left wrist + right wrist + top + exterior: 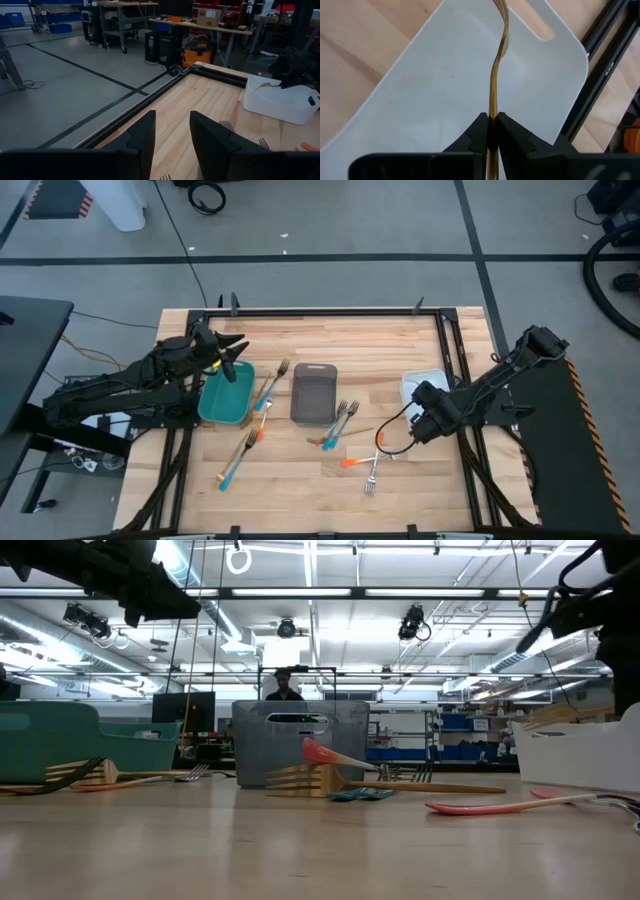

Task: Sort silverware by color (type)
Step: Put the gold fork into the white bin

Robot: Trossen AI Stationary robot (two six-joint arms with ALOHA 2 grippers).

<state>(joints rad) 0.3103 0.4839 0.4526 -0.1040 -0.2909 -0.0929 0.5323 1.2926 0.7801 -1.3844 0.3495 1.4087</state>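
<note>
My right gripper [490, 120] is shut on a thin gold utensil [496, 70], seen edge-on, above the white tray [430, 90] at the table's right [412, 383]. My left gripper [172, 145] waits open with nothing between its fingers, above the far end of the teal tray [225, 395]. Loose silverware lies flat on the wood: an orange-handled fork [362, 463], a blue-handled fork [234, 463], a small heap of forks [338, 423] by the grey tray [313, 392], and several utensils [270, 385] between the teal and grey trays. My right gripper pinches the gold utensil's thin stem [493, 112] between its two fingertips, on the stem's flat faces. The fingers slant down from above and lie along the utensil, which runs on past them over the white tray. Its curved far end leaves the picture.
The black frame rail [600, 85] runs close beside the white tray at the table's right edge. Bare wood lies along the near edge [300, 500]. A person stands in the room beyond the grey tray [285, 685].
</note>
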